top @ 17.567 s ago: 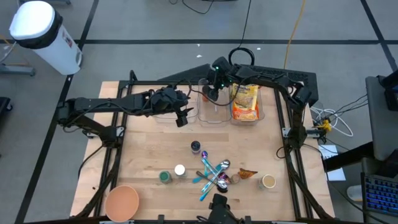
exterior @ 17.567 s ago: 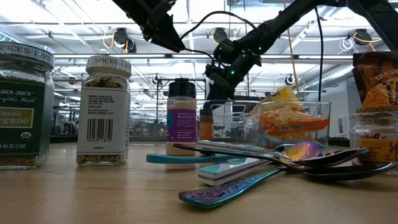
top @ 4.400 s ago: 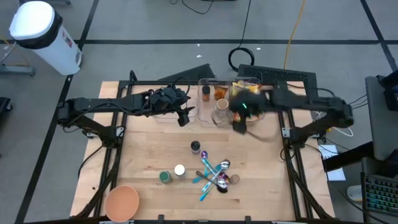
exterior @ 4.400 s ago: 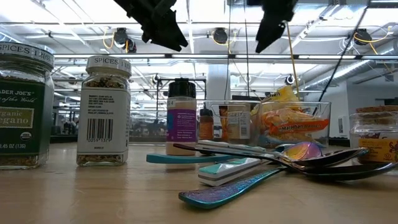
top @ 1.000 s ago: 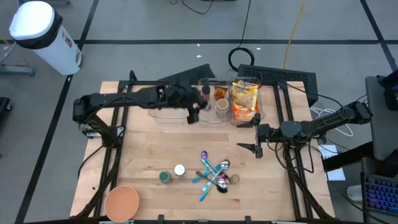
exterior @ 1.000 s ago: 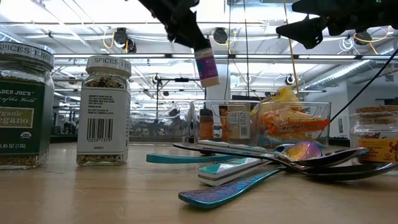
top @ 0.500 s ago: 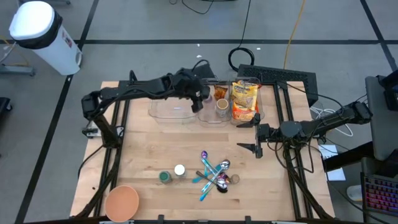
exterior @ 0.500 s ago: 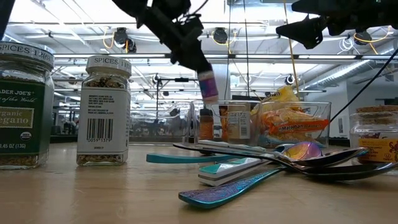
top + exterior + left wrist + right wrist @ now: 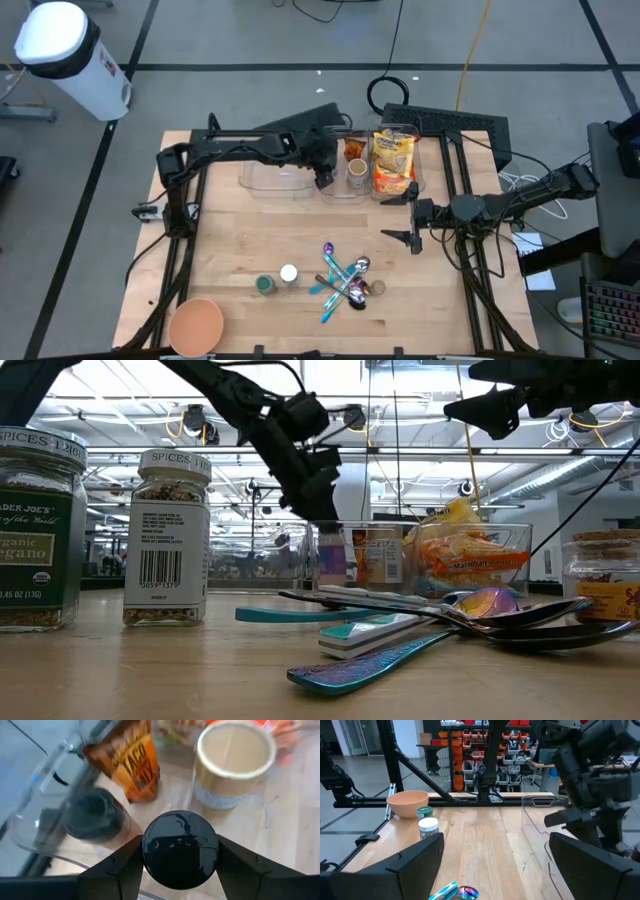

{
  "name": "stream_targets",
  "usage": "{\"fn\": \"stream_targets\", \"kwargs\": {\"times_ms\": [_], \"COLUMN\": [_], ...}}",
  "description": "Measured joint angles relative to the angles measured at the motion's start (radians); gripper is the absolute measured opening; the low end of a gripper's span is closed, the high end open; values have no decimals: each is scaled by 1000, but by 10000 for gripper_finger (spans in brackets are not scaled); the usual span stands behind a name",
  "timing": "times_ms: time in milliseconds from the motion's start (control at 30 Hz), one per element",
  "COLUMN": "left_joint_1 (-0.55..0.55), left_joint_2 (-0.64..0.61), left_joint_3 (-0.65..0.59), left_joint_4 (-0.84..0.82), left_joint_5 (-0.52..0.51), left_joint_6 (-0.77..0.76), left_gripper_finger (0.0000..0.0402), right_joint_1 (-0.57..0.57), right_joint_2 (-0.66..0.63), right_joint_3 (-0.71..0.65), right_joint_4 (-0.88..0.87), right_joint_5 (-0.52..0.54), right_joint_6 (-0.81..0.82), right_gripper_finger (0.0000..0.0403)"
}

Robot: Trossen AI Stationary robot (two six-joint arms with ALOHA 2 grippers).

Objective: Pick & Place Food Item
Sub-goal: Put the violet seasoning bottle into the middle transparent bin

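My left gripper point(image 9: 322, 178) is shut on a small spice bottle point(image 9: 330, 557) with a black cap and a purple label. It holds the bottle down inside the middle clear bin point(image 9: 340, 190) at the table's far side. In that bin stand a dark-capped jar point(image 9: 95, 817), an orange taco-mix packet point(image 9: 132, 762) and a tan-lidded jar point(image 9: 232, 762). My right gripper point(image 9: 398, 217) hangs open above the table's right part, level, with nothing between its fingers point(image 9: 415, 865). My left gripper pinches the bottle's black cap point(image 9: 150, 850) between its two fingers point(image 9: 117, 870), one on each side of the cap. The fingers come slanting down from the table's left and near side. The bottle hangs upright below them, within the bin's walls point(image 9: 345, 530); whether it touches the bin's floor I cannot tell.
A chips bag point(image 9: 393, 160) stands in the right clear bin, and another clear bin point(image 9: 275, 178) lies left of the middle one. Nearer the front lie a pile of spoons point(image 9: 345, 280), two spice jars point(image 9: 265, 285) point(image 9: 289, 273) and a pink bowl point(image 9: 195, 325).
My left gripper has gone down and toward the table's far right with the bottle. The bottle has sunk from well above the bin to inside its walls and has come from tilted to upright.
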Motion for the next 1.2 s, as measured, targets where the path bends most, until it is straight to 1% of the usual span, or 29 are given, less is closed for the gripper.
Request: {"fn": "stream_targets", "kwargs": {"times_ms": [133,333,433,567,800,1100,1200], "left_joint_1": [5,7,7,7,2,-3,-13], "left_joint_2": [20,28,30,30,30,30,30], "left_joint_3": [0,1,0,0,0,0,0], "left_joint_4": [12,20,17,18,22,23,27], "left_joint_5": [-10,-48,-61,-67,-156,-157,-158], "left_joint_6": [-1,-4,-20,-26,-20,-29,-11], "left_gripper_finger": [213,253,264,267,268,269,269], "right_joint_1": [0,-1,0,0,0,0,0], "right_joint_2": [0,0,0,0,0,0,0], "right_joint_3": [0,0,0,0,0,0,0], "right_joint_4": [0,-5,-4,-6,-7,-8,-8], "right_joint_5": [0,0,-2,-2,-3,-3,-3], "right_joint_6": [0,6,7,7,8,8,8], "right_gripper_finger": [357,357,357,357,357,357,357]}}
